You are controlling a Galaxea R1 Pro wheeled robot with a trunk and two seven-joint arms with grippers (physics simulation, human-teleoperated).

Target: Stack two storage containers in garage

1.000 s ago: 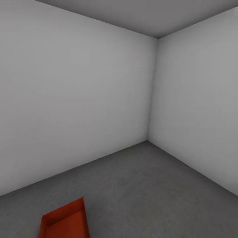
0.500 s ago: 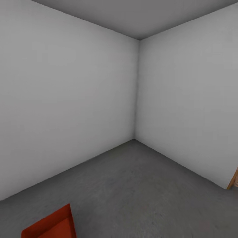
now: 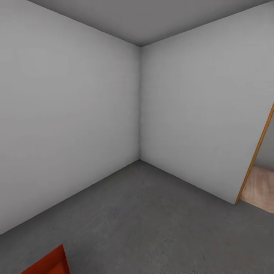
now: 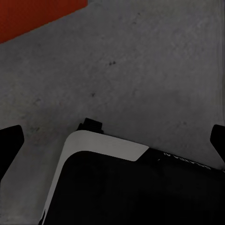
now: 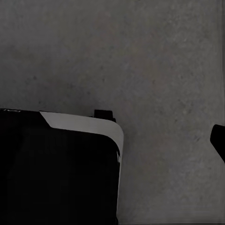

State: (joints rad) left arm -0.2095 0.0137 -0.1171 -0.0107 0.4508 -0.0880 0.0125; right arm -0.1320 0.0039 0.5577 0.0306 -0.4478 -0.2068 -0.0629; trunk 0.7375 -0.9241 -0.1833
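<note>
Head view takes in a bare garage corner: at the lower left, a corner of an orange-red thin-walled storage container (image 3: 47, 262) sits on the dark grey concrete floor (image 3: 152, 224), two plain white-grey walls (image 3: 68, 125) meet at centre, and at far right an orange-edged doorway (image 3: 254, 156) opens onto light wood planks (image 3: 262, 188). Left wrist view shows the left claw (image 4: 112, 140) spread wide and empty above the floor, the container at the edge. Right claw (image 5: 218, 140): one fingertip visible, so I cannot tell its state.

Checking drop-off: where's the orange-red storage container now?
Head view: the orange-red storage container sits on the dark grey floor at bottom left, cut off by the frame, opposite the doorway.
</note>
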